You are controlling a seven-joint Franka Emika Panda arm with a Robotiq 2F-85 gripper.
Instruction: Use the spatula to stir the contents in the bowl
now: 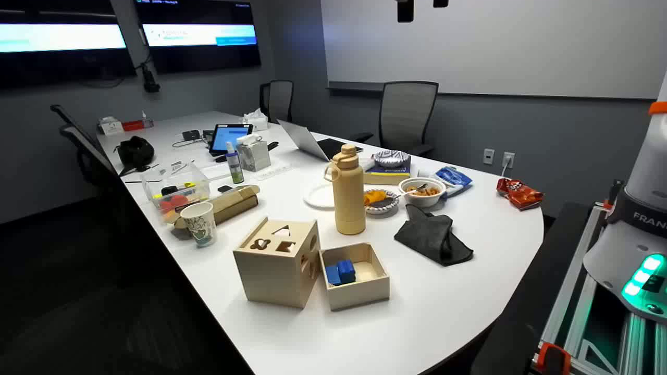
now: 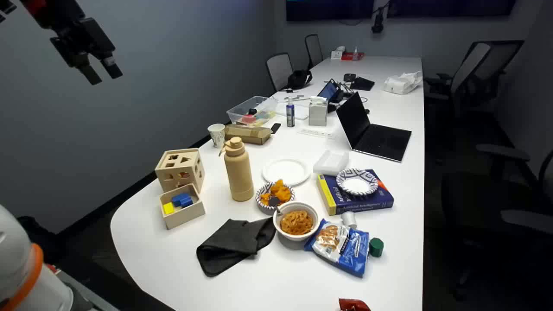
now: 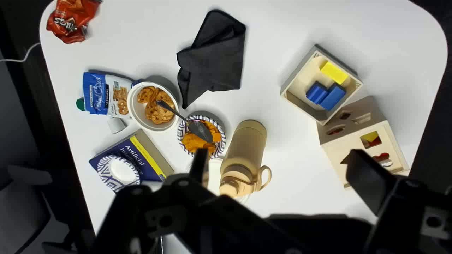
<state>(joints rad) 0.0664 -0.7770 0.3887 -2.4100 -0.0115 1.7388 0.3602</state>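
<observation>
one white bowl (image 3: 139, 114) of pretzel crisps (image 3: 164, 114) upper left, wrist view, one spoon (image 3: 200, 131) bridging to patterned bowl (image 3: 181, 135), two fingers (image 3: 369, 180) way apart

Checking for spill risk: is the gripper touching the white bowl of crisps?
Apart. In an exterior view, the gripper hangs high up, with a wide gap between it and the white bowl standing on the table.

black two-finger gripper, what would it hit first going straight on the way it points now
Aimed downward, the black two-finger gripper looks likeliest to meet the tan bottle first; depth is unclear, so it might instead meet the white tabletop beside it.
</observation>
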